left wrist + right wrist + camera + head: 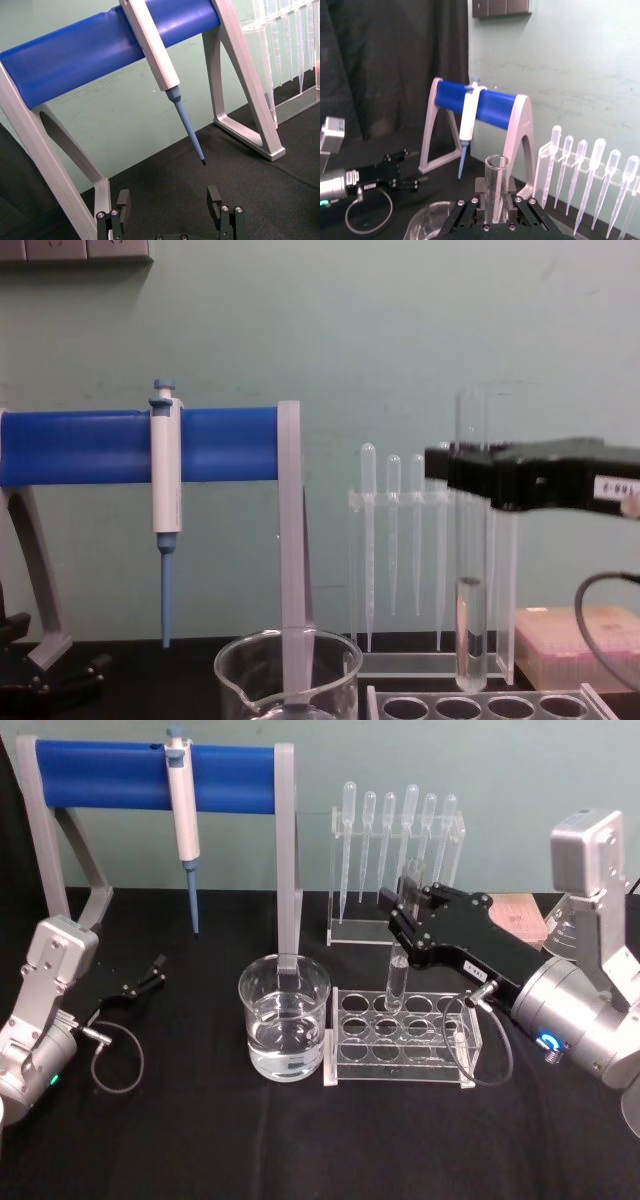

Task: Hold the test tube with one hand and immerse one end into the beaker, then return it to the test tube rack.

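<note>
left pincer (pixel 169 199) fingers apart, over black table (pixel 280 180) | pipettor (pixel 155 55) hangs from blue-bar stand (pixel 70 65) | pipettes (pixel 292 45) beyond

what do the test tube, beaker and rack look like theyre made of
Test tube: clear glass, it seems; thin, glossy, see-through wall. Beaker: likely glass too; transparent, with a rolled rim. Rack: clear hard plastic, perhaps acrylic; flat see-through plates with round holes.
</note>
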